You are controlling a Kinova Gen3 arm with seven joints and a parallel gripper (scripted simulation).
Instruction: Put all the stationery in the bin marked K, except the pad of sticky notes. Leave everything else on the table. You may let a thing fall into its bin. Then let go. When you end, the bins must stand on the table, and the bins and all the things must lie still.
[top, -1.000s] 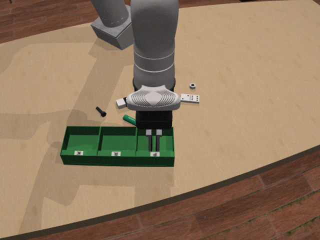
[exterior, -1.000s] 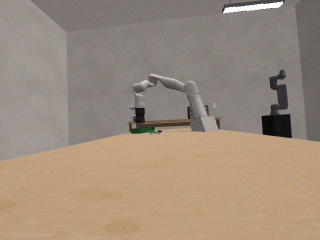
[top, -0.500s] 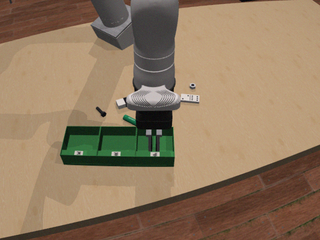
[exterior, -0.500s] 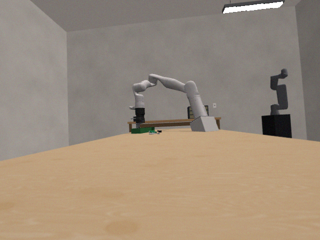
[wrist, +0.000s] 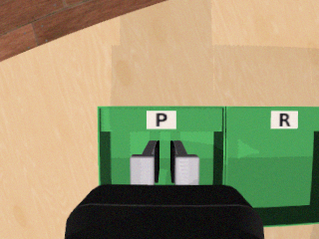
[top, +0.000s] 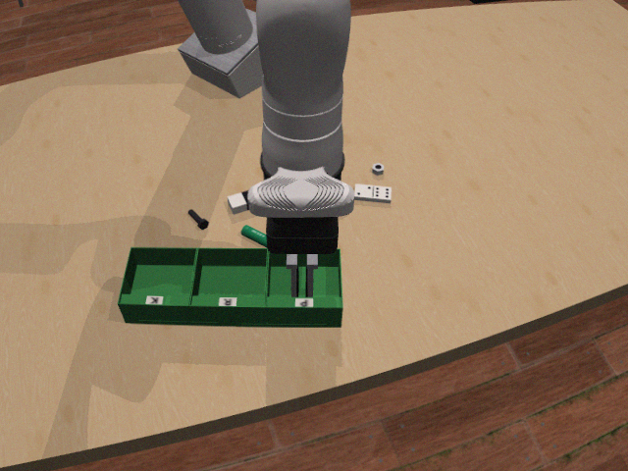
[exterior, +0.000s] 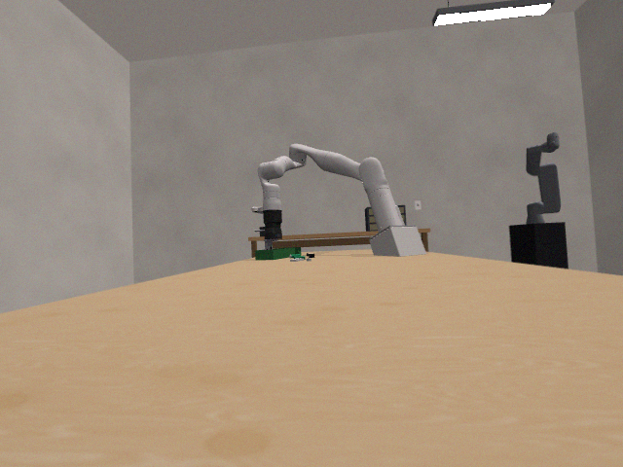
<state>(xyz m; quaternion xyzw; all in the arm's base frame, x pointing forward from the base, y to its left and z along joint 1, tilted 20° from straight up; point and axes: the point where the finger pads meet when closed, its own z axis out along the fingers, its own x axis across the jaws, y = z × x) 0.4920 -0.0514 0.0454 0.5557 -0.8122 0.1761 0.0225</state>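
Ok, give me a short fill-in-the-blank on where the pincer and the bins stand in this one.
1. The pincer, fingers nearly together with nothing visible between them, hangs over the compartment marked ___.
2. The green tray is split into ___ compartments.
3. Between the K compartment and the one under the pincer lies the compartment marked ___.

Missing words: P; three; R.
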